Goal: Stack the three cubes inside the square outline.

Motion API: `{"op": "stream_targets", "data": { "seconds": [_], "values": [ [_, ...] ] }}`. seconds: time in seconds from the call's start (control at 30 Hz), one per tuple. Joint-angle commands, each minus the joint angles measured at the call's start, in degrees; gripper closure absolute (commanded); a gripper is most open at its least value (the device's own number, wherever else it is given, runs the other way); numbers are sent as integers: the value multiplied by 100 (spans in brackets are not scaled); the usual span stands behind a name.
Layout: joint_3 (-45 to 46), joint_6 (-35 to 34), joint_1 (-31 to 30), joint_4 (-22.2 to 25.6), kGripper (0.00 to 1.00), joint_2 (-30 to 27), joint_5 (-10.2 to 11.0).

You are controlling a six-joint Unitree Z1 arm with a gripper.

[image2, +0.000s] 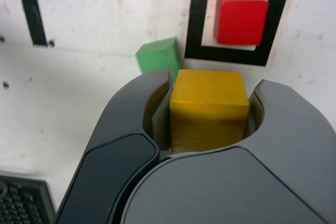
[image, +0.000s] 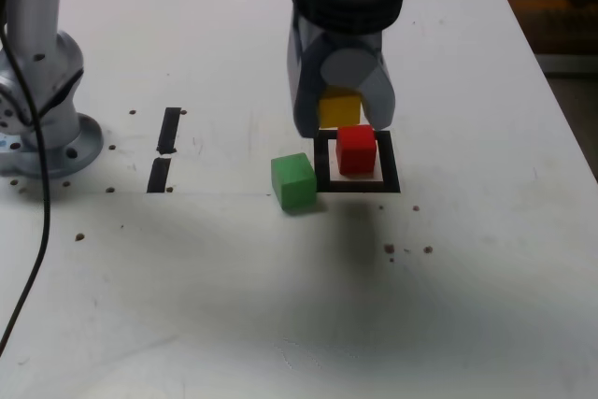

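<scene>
A red cube sits inside the black square outline on the white table. My gripper hangs just behind the outline in the exterior view, shut on the yellow cube, which is held off the table between both jaws. The green cube rests on the table just outside the outline, at its near corner on the exterior view's left.
Two short black tape strips lie toward the exterior view's left. The arm's grey base stands at the far left with a black cable trailing forward. The table's right edge runs near a dark floor.
</scene>
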Motion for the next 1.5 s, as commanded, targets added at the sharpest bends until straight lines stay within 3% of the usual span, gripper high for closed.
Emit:
{"op": "stream_targets", "data": {
  "seconds": [0.0,0.33,0.77,1.47],
  "values": [
    [113,223,71,-167,79,-46,11],
    [563,573,240,-1011,78,-62,202],
    [1053,560,380,-1466,73,-14,290],
    [1207,583,510,-1996,50,215,463]
  ]
}}
